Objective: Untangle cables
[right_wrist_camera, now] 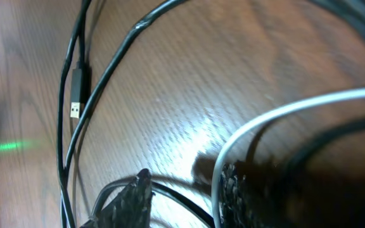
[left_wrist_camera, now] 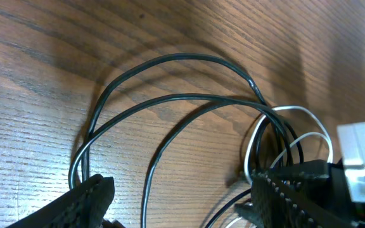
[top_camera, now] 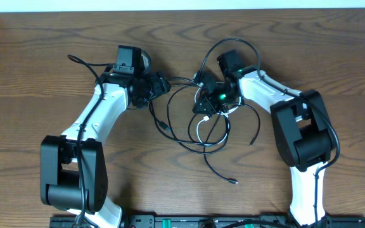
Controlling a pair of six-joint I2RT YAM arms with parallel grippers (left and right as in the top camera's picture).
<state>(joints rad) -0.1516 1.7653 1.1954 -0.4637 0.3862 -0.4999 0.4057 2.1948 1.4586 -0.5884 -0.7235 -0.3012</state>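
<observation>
Several thin black cables (top_camera: 189,136) and a short white cable (top_camera: 198,130) lie looped together at the middle of the wooden table. My left gripper (top_camera: 159,85) sits at the tangle's left edge. In the left wrist view it (left_wrist_camera: 182,209) stands open, with one black cable (left_wrist_camera: 147,190) running through the wide gap and touching neither finger. My right gripper (top_camera: 203,101) is low over the top of the tangle. Its jaws (right_wrist_camera: 185,199) are apart, a black cable (right_wrist_camera: 189,197) lies loose between them, and the white cable (right_wrist_camera: 284,114) curves along the right finger (right_wrist_camera: 239,196).
A USB plug (right_wrist_camera: 76,95) lies on the wood left of the right gripper. One free plug end (top_camera: 234,182) trails toward the front. A thicker black cord (top_camera: 81,61) runs from the left arm. Both arm bases (top_camera: 75,177) stand at the front corners.
</observation>
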